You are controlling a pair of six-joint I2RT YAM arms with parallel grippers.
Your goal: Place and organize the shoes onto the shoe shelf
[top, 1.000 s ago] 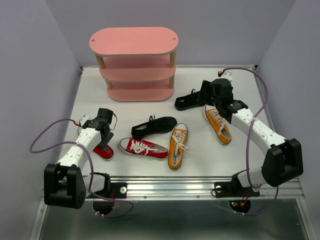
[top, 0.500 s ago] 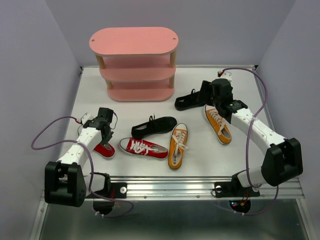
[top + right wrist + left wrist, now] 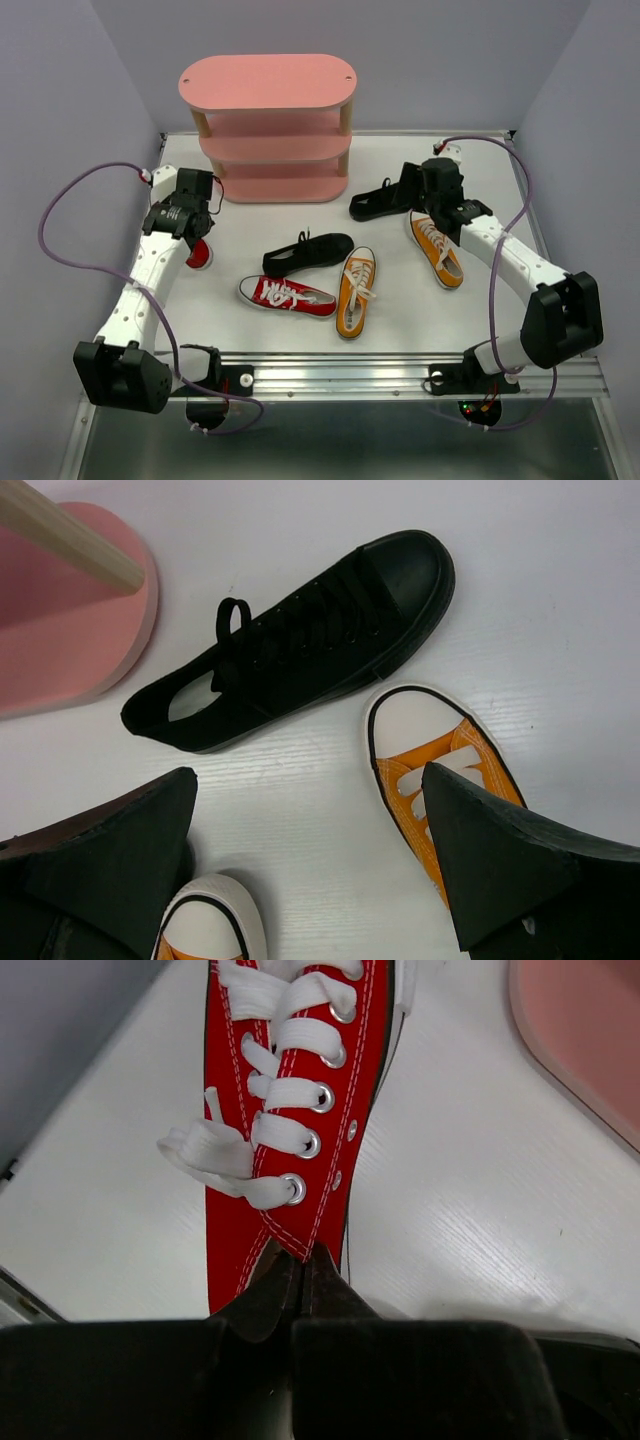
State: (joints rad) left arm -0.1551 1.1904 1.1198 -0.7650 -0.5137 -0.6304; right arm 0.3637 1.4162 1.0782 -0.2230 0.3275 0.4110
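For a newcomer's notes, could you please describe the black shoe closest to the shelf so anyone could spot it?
Find the pink shelf at the back of the table. Just off the right end of its bottom board, by the right gripper, lies a black shoe. The other black shoe lies mid-table beside an orange shoe, well clear of the shelf.

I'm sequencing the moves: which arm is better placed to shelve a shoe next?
Left. The left gripper is shut on a red shoe close to the shelf; the right gripper is open, holding nothing, above a black shoe.
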